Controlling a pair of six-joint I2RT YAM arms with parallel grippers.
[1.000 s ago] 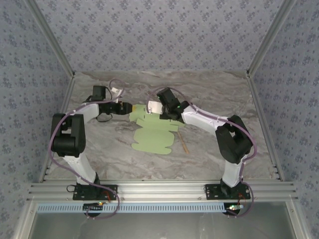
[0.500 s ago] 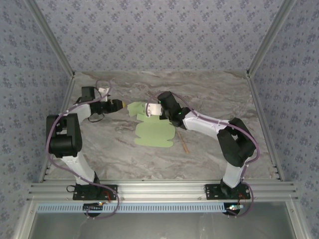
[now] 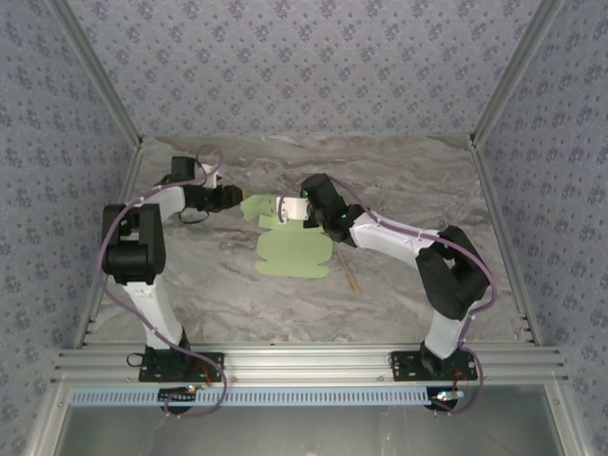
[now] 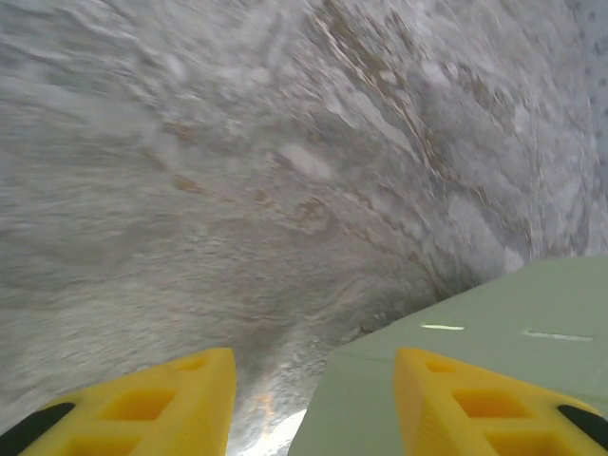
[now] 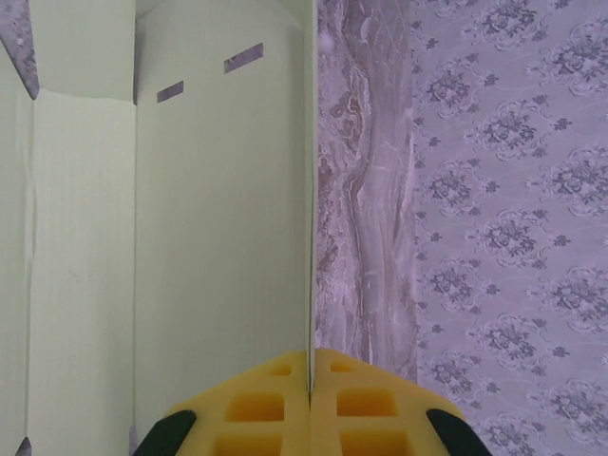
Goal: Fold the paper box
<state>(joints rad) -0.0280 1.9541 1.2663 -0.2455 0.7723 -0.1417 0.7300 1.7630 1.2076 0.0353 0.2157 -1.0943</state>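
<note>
The paper box is a flat, pale green die-cut sheet on the marble table, its far part raised. My right gripper is shut on that raised part. In the right wrist view the gripper pinches the sheet's thin edge, and the sheet runs upward with two slots near its top. My left gripper sits just left of the raised part. In the left wrist view the gripper is open, and a corner of the sheet reaches into the gap by the right finger.
A thin tan wooden stick lies on the table just right of the sheet. Patterned walls and aluminium posts enclose the marble table on three sides.
The right gripper has barely moved, still holding the sheet's far part raised. The left gripper drew back to the left, then returned to the sheet's left corner.
</note>
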